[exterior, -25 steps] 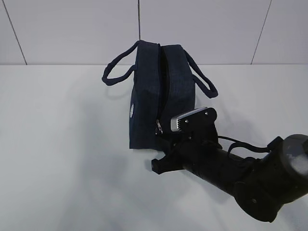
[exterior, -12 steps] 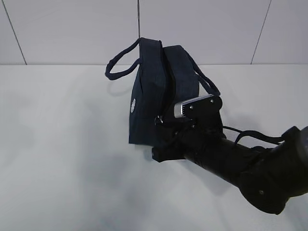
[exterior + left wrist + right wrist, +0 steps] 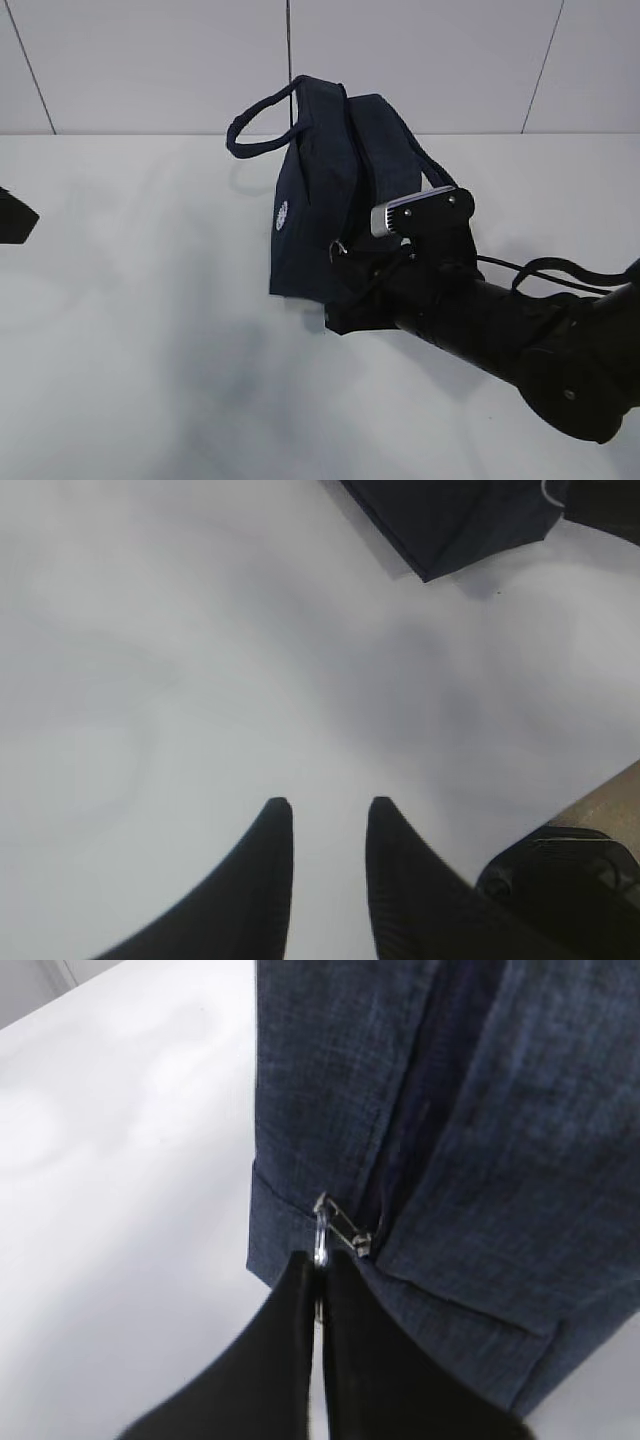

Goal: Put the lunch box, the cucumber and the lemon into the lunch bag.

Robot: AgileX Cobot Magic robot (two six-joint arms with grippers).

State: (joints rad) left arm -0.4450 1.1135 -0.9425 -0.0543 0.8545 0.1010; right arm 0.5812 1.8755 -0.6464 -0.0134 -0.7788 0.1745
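Observation:
The dark navy lunch bag stands on the white table, leaning, with its near end by my right gripper. The right wrist view shows that gripper shut on the silver ring pull of the zipper at the bag's lower end. My left gripper hangs open over bare table with nothing between its fingers; a corner of the bag shows at its upper right. The lunch box, the cucumber and the lemon are out of view.
A tiled wall rises behind the table. A dark part of the left arm pokes in at the left edge. In the left wrist view, the table's edge and a black base sit at lower right.
The right gripper has moved up with the ring pull. The bag has shifted and leaned with it. A dark part of the left arm has come in at the left edge.

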